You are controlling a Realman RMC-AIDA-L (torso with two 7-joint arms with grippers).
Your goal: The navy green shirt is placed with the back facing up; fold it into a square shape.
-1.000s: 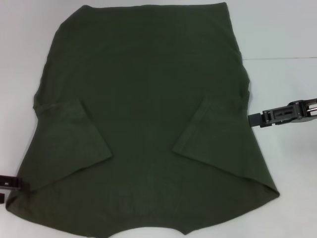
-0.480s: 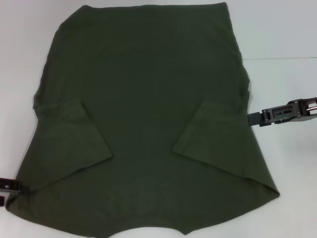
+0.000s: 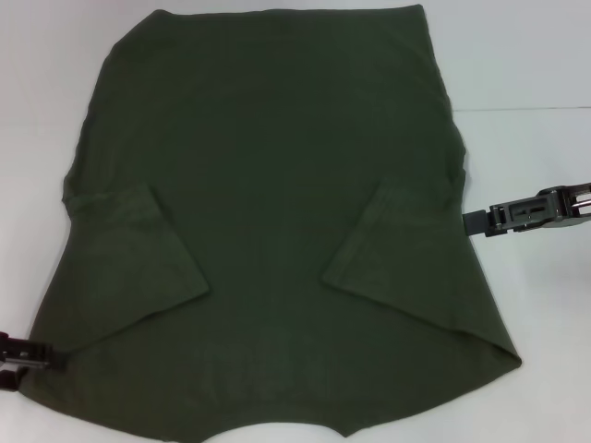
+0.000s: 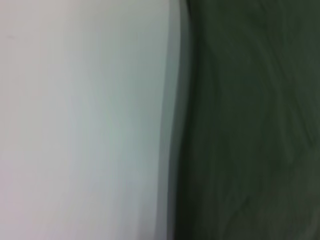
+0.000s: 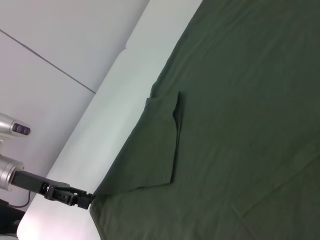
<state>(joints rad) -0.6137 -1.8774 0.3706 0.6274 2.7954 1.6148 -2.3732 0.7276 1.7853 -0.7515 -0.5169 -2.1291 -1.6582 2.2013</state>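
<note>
The navy green shirt (image 3: 268,185) lies flat on the white table, plain side up. Both short sleeves are folded inward: one (image 3: 138,249) on the left, one (image 3: 397,249) on the right. My left gripper (image 3: 46,356) is low at the near left, touching the shirt's side edge by the near corner. The right wrist view shows that left gripper (image 5: 82,200) at the cloth's corner. My right gripper (image 3: 471,222) sits at the shirt's right edge beside the folded sleeve. The left wrist view shows only the shirt's edge (image 4: 250,120) against the table.
White table (image 3: 536,74) surrounds the shirt, with bare surface to the right and far left. A seam line (image 3: 526,109) runs across the table at the far right. The shirt's neckline lies along the bottom of the head view.
My left gripper has shifted slightly nearer and inward to the shirt's near left corner. The right gripper and the shirt have not visibly moved.
</note>
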